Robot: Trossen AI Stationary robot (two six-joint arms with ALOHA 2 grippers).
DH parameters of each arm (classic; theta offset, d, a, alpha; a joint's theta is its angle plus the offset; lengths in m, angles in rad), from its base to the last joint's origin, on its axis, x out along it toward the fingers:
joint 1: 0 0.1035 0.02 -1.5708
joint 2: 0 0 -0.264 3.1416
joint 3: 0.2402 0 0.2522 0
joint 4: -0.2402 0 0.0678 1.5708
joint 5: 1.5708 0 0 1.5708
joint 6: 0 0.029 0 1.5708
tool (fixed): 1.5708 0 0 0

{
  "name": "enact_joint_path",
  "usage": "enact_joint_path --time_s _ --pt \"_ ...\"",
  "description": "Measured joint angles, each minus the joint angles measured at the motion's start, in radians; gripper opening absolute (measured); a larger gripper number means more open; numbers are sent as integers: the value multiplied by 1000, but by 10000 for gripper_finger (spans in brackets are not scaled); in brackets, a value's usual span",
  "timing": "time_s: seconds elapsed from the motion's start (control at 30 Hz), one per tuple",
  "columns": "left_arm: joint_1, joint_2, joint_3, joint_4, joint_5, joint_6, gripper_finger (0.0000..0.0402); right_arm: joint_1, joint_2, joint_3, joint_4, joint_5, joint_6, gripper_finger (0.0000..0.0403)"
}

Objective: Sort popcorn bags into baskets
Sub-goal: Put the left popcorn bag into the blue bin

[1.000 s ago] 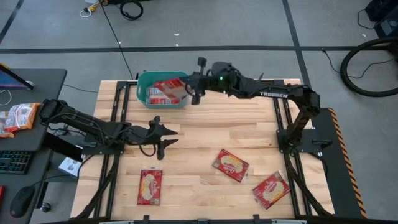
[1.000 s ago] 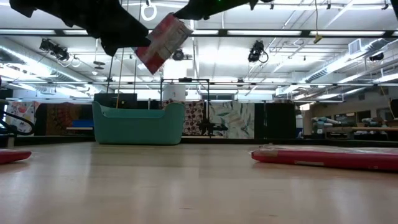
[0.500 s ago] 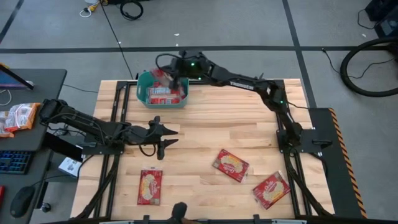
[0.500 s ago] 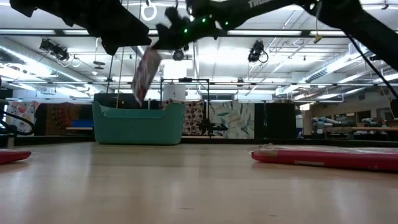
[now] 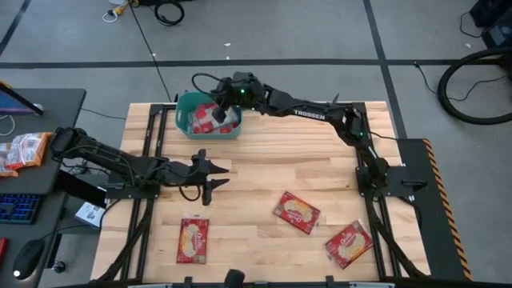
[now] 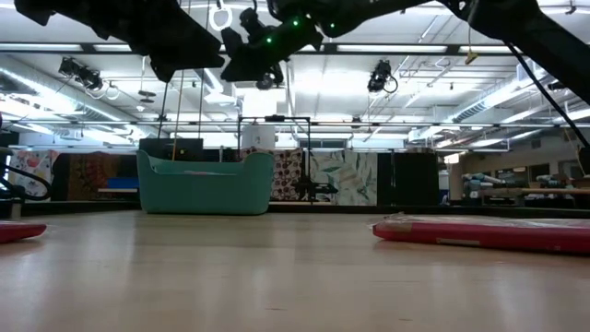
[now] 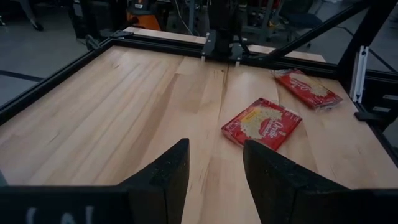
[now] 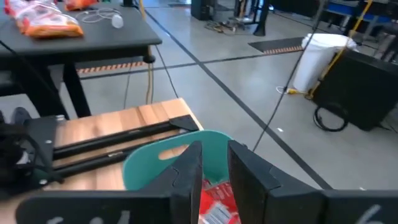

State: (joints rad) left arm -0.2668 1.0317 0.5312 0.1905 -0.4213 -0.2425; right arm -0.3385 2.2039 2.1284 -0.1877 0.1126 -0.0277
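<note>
A grey floor [image 5: 320, 32] crossed by dark taped lines [image 5: 280, 62] is seen around the wooden table [image 5: 264, 172]. A dark desk [image 5: 48, 104] is placed at the left, with a keyboard [image 5: 16, 210] and mouse [image 5: 26, 258] near it. Black cables [image 5: 472, 80] are coiled on the floor at the far right. Long ceiling strip lights [image 6: 387, 48] are seen in the low view, and patterned panels [image 6: 346, 177] are ranged along the far wall.

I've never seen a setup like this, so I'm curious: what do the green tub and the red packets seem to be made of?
The teal basket looks like moulded plastic: even matte colour, rounded corners, rolled rim. The popcorn bags look like thin glossy printed film or coated paper, lying flat with sealed edges; which one is hard to tell. The table under them looks like jointed pale wood planks.
</note>
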Motion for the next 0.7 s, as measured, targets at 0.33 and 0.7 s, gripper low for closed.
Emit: enact_joint_path --time_s 0.33,0.7 --pt "0 0 0 0 0 1 155 35 1 -1 1 36 67 80" --pt "0 0 0 0 0 1 155 47 -12 -2 -135 188 54 80"
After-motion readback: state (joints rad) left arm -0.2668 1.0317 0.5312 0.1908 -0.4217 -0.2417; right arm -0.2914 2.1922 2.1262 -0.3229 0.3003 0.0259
